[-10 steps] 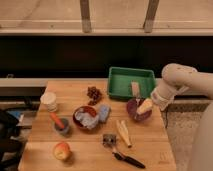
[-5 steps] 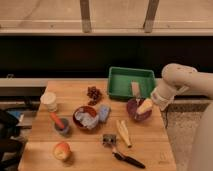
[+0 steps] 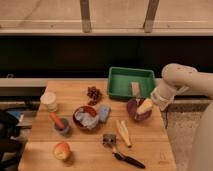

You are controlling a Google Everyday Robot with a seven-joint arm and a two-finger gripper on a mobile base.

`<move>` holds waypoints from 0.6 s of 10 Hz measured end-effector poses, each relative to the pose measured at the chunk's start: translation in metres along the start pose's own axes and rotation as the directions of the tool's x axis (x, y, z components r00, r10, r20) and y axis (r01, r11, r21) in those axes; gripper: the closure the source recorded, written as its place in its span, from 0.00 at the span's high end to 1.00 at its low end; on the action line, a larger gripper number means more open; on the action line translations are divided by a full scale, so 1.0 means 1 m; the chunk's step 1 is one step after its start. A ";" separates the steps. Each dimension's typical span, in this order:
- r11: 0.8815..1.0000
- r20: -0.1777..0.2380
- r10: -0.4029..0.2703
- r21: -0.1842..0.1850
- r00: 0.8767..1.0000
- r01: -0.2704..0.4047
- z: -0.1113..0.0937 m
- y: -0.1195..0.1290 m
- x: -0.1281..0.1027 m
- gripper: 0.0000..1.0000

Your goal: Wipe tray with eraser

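Note:
The green tray point(image 3: 120, 82) lies at the back right of the wooden table. The eraser point(image 3: 145, 106), a pale cream-yellow wedge, is over the right dark red bowl point(image 3: 135, 114), just in front of the tray. My gripper point(image 3: 154, 101) is at the end of the white arm that reaches in from the right. It is right at the eraser's right end, above the bowl's right rim. Whether it grips the eraser I cannot tell.
A small tan block point(image 3: 135, 89) lies in the tray. On the table are a second red bowl point(image 3: 85, 117) with a light blue spongy block point(image 3: 104, 113), two pale sticks point(image 3: 123, 133), a brush point(image 3: 125, 158), an apple point(image 3: 62, 150), a cup point(image 3: 49, 100) and a pinecone-like cluster point(image 3: 93, 93).

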 end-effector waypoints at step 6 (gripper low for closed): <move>1.000 0.000 0.000 0.000 1.000 0.000 0.000 0.000 0.000 0.80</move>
